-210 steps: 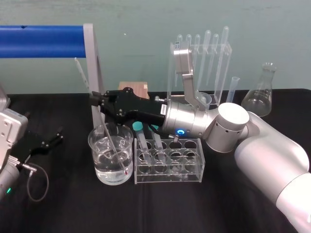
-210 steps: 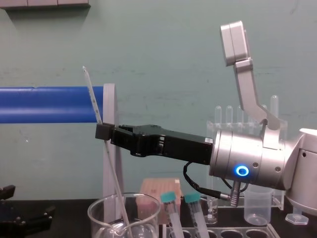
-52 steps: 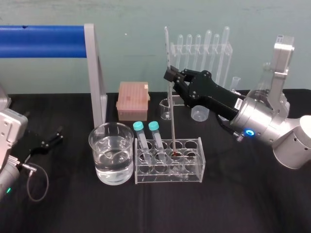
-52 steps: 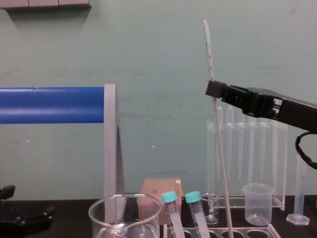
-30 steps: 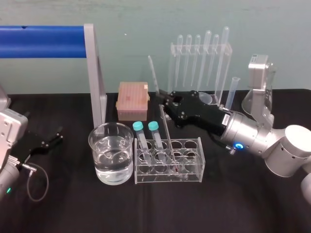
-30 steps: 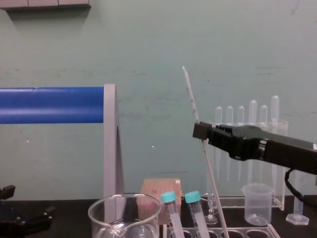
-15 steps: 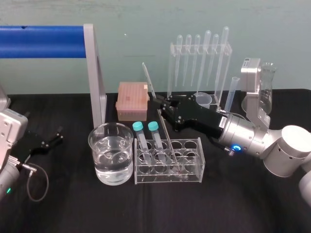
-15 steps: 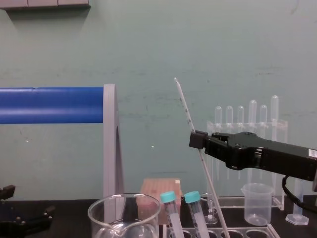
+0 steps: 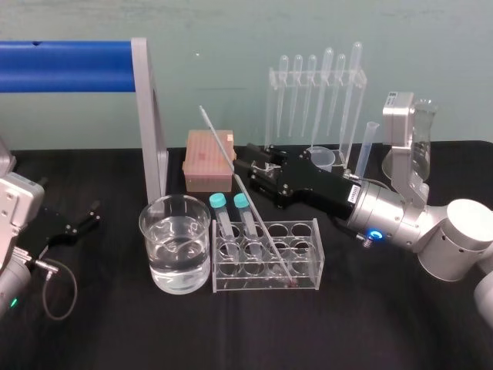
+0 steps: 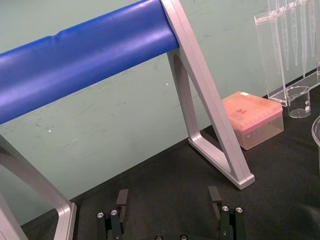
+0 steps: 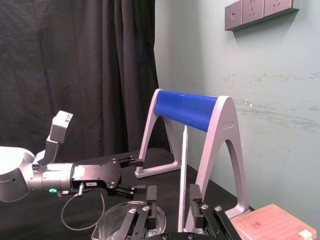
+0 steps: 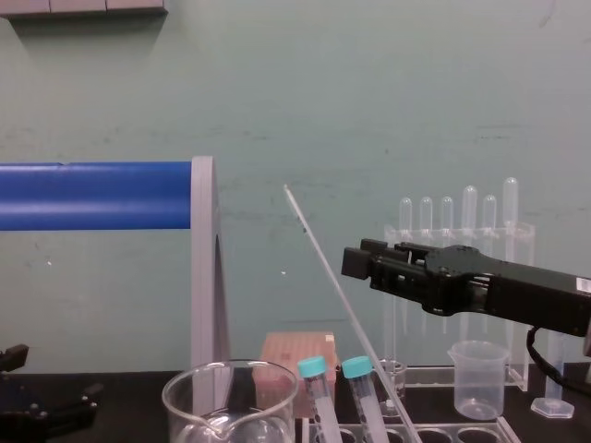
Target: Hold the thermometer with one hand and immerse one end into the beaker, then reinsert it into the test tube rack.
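Glass thermometer [image 9: 245, 196] stands in the test tube rack [image 9: 308, 270], lower end down in a hole just right of the two teal-capped tubes [image 9: 219, 202]. Which row it sits in, I cannot tell. The rod leans steeply to the left, with its upper end seen against the wall above the pink tip box [image 9: 208, 158].

Right gripper [image 9: 248, 168] hovers above the rack's back edge, level with the rod's middle, fingers partly open and holding nothing. In the right wrist view the rod [image 11: 183, 175] rises in the gap between the two fingers [image 11: 150, 194]. From the chest camera the thermometer [image 12: 323, 265] crosses just left of the gripper [image 12: 355, 261], with a slim gap showing between them.

Beaker sits just left of the rack, part full of clear liquid. Pipette stand [image 9: 316, 100] is behind the right arm.

Left gripper [image 9: 77, 225] lies parked at the table's left side, well apart from the glassware, fingers [image 10: 214, 194] spread and empty.
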`<state>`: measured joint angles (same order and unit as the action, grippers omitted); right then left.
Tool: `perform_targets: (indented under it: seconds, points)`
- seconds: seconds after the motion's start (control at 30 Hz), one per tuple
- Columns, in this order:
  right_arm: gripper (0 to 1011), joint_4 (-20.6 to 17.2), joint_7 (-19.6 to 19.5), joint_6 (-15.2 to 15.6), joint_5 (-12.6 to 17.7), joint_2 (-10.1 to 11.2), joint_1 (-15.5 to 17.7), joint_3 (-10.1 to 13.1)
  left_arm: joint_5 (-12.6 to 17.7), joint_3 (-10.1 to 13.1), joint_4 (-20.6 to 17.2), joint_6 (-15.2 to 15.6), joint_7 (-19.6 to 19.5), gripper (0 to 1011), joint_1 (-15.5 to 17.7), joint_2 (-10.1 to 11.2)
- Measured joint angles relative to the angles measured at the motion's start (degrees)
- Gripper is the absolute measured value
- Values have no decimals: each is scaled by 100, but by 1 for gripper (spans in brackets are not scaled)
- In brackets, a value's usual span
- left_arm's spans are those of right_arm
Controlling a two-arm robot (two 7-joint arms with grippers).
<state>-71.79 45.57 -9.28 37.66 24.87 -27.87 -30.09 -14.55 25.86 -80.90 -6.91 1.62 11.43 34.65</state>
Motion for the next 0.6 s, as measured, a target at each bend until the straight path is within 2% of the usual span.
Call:
perform_targets:
  seconds: [0.03,0.1,0.13,0.23,0.27,0.33,0.4,0.47,0.53,0.57,0.6]
  points:
    - [420,-1,0,1,1,0,1,1,0,0,0,0,0,1008,0,0]
    - [462,-1,0,1,2,0,1,1,0,0,0,0,0,1008,0,0]
    - [524,-2,0,2,3,0,2,1,0,0,0,0,0,1008,0,0]
    - [585,-4,0,4,5,0,3,1,0,0,0,0,0,1008,0,0]
    - [645,-4,0,4,5,0,4,1,0,0,0,0,0,1008,0,0]
    - [681,-5,0,5,5,0,5,1,0,0,0,0,0,1008,0,0]
    - [763,-15,-17,6,6,0,15,17,0,0,0,0,0,1008,0,0]
    - [802,-79,-226,-11,-12,5,81,113,0,0,0,0,0,1008,0,0]
    - [868,-241,-922,-122,-191,32,289,381,0,0,0,0,0,1008,0,0]
    - [909,-241,-922,-122,-191,32,289,381,0,0,0,0,0,1008,0,0]
    - [909,-325,-1388,-157,-371,57,425,520,0,0,0,0,0,1008,0,0]
